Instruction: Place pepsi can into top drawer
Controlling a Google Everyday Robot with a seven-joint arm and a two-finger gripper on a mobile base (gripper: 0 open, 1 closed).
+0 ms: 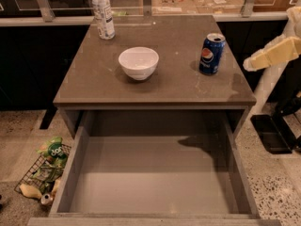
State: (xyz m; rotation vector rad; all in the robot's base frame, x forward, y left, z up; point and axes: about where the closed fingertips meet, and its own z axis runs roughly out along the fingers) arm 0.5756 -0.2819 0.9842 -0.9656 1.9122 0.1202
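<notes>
The pepsi can (211, 54), blue with the round logo and a silver top, stands upright on the right side of the brown table top (94, 81). The top drawer (141, 178) is pulled out wide below the table's front edge, and its grey bottom is bare. My gripper (251, 60), cream-coloured, hangs beyond the table's right edge. It is level with the can and points left toward it, a short gap away, and holds nothing. Its shadow falls on the table's right corner and the drawer's back right.
A white bowl (138, 62) sits mid-table and a clear bottle with a white cap (103, 13) stands at the back left. A wire basket of trash (44, 173) lies on the floor left of the drawer. A black base (273, 133) is on the floor at the right.
</notes>
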